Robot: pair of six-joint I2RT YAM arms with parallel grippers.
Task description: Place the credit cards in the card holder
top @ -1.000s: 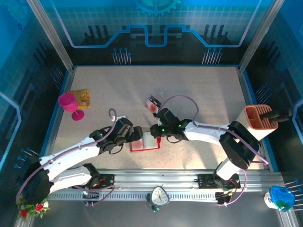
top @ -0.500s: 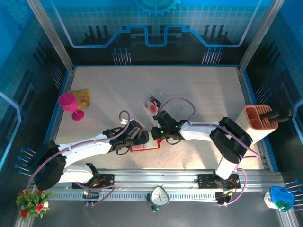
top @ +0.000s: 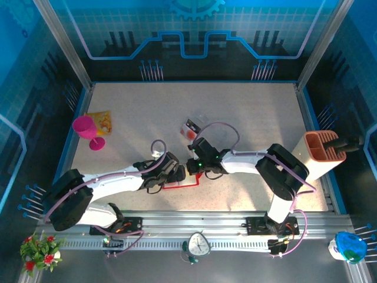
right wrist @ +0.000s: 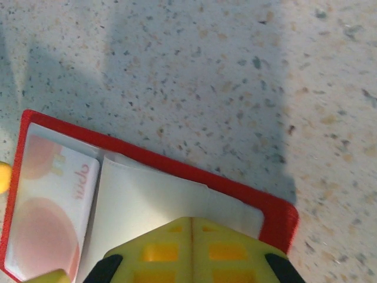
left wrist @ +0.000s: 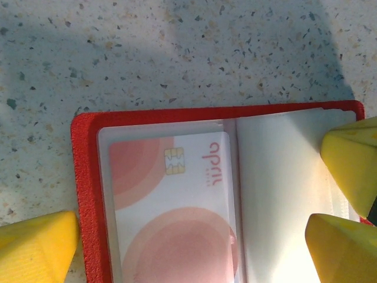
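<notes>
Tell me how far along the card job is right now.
Done: one credit card sits inside the left pocket of the open card holder. In hand: the card holder's pale right page, in the right gripper; the left gripper is open at the holder. Left: the second card lies on the table beyond the holder, to be picked up and slotted in.

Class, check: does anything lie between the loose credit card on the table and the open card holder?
Yes. The right tool, shut on the card holder, and its wrist sit between that holder and the loose credit card.
</notes>
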